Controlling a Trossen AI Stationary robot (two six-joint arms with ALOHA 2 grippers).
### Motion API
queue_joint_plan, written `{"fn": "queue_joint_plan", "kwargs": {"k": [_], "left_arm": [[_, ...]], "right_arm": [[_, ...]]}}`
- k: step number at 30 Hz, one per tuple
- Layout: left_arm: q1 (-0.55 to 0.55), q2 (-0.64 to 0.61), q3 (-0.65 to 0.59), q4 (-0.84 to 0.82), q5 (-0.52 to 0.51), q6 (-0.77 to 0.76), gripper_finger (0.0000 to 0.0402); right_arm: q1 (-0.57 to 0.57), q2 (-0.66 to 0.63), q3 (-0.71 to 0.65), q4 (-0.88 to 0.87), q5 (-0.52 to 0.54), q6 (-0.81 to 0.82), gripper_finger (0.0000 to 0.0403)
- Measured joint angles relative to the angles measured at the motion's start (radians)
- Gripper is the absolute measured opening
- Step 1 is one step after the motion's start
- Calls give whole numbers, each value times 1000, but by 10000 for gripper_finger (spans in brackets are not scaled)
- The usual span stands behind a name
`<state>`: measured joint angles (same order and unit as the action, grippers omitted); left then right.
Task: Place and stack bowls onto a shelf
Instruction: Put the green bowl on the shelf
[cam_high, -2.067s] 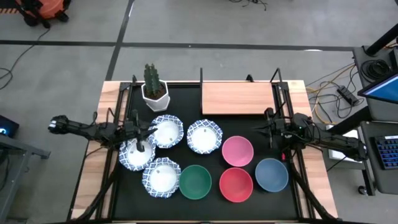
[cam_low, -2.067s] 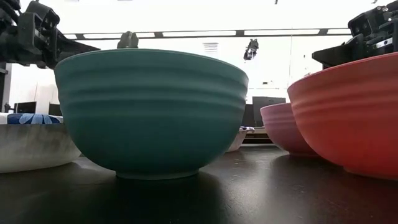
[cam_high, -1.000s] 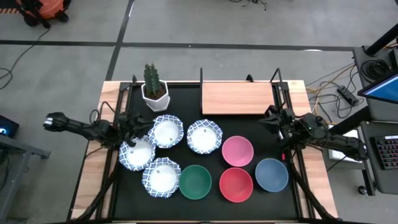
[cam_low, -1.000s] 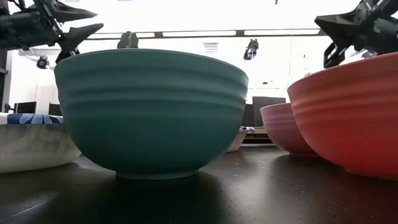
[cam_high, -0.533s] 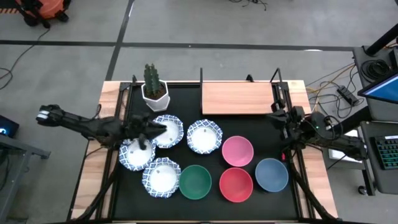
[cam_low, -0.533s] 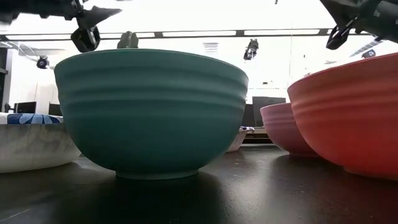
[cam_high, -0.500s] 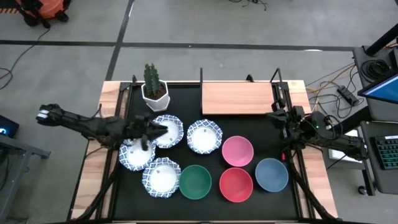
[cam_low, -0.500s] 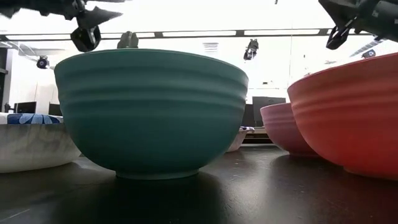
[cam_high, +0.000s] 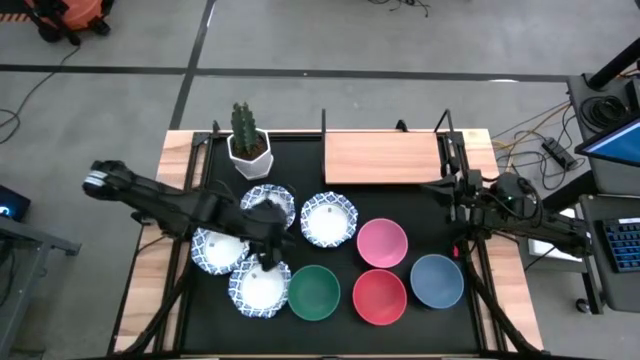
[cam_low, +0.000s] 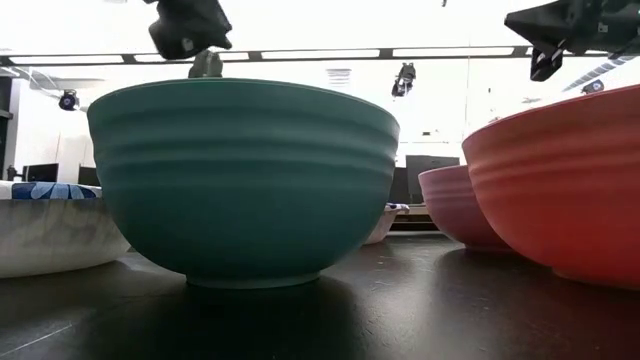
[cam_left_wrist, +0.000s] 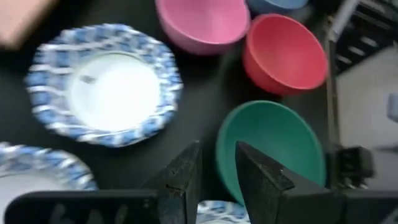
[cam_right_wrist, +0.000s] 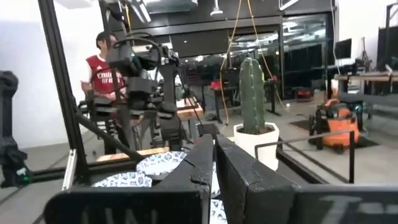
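Observation:
Four white bowls with blue patterned rims sit left of centre: one (cam_high: 329, 218), one (cam_high: 218, 250), one (cam_high: 258, 287), and one (cam_high: 272, 200) partly under my left arm. The green bowl (cam_high: 314, 292), red bowl (cam_high: 380, 297), pink bowl (cam_high: 382, 243) and blue bowl (cam_high: 437, 281) stand to their right. The wooden shelf (cam_high: 385, 158) lies at the far edge. My left gripper (cam_high: 270, 262) hovers open over the near patterned bowl, with the green bowl (cam_left_wrist: 273, 146) just ahead of it. My right gripper (cam_high: 445, 190) is shut and hangs by the shelf's right end.
A cactus in a white faceted pot (cam_high: 247, 142) stands at the far left corner, beside the shelf. Thin black posts (cam_high: 446, 125) rise at the shelf's ends. In the right wrist view a person (cam_right_wrist: 102, 62) shows in the room beyond the table.
My left arm has swung from the far-left patterned bowls toward the near edge and the right, and its gripper has turned. It now hangs over the near patterned bowl beside the green one. No bowl has moved.

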<state>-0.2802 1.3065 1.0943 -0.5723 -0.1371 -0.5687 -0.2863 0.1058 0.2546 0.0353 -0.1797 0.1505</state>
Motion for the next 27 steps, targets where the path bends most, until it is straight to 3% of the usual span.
{"fn": "queue_joint_plan", "kwargs": {"k": [5, 15, 22, 27], "left_arm": [[-36, 158, 160, -122, 126, -36, 81], [-116, 360, 386, -293, 130, -44, 89], [-117, 447, 463, -380, 109, -92, 144], [-117, 499, 468, -403, 62, -20, 195]], "right_arm": [[15, 1, -52, -1, -39, 57, 9], [31, 1, -129, 71, -56, 65, 9], [31, 1, -129, 74, -64, 59, 9], [31, 1, -129, 73, -65, 61, 9]]}}
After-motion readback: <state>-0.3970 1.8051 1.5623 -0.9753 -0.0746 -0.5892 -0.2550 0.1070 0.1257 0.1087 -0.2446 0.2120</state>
